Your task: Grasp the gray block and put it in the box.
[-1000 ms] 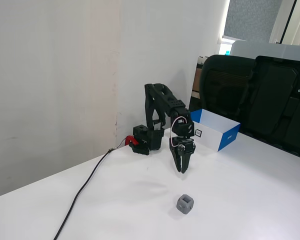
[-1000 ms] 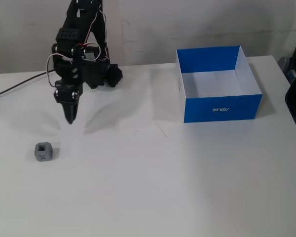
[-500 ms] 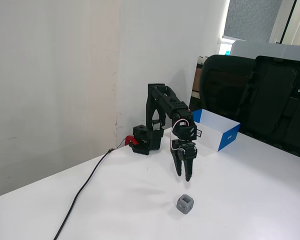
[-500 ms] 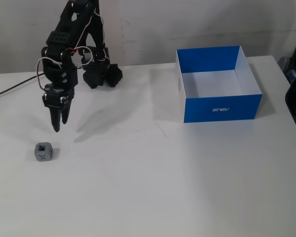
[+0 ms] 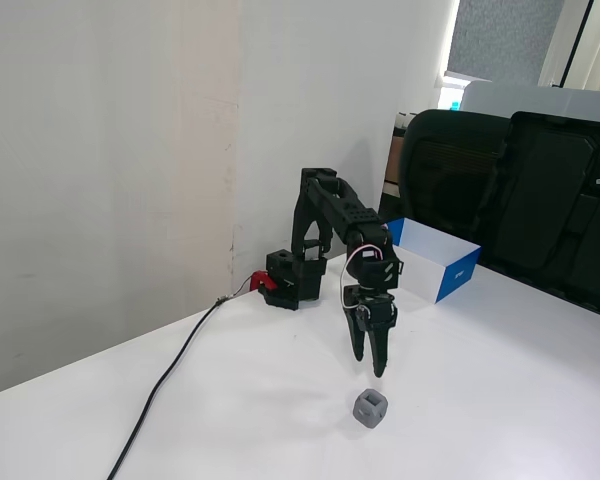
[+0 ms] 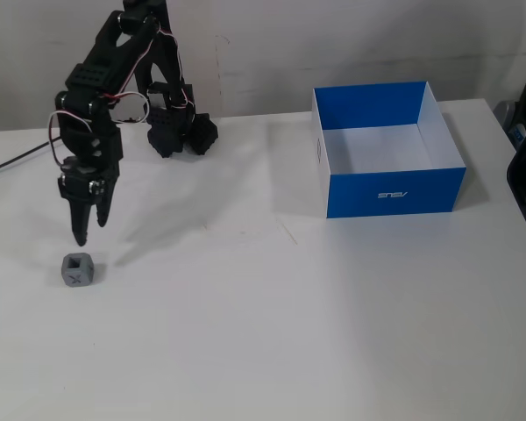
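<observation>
The gripper [image 5: 370, 365] hangs from the bent black arm [image 5: 330, 215] with its two fingers pointing straight down, spread apart so that a clear gap shows between their tips, and it holds nothing; in the other fixed view the gripper [image 6: 85, 232] looks open as well, its tips clear of the table. Just below and slightly ahead of the fingertips sits the gray block [image 5: 371, 409], resting on the white table [image 5: 480, 400] and not touched by the fingers; in the second fixed view the block [image 6: 77, 270] lies directly under the tips, a dark recess with a cross mark showing on its front face. The arm's base [image 6: 180, 132] stands near the wall at the back of the table, with a black cable [image 5: 170, 375] running off toward the table edge. The box [image 6: 387, 149], blue outside and white inside, sits open and well apart from the block, on the right side of that view. In the first fixed view the box [image 5: 435, 262] lies behind the arm, near dark chairs [image 5: 510, 190].
</observation>
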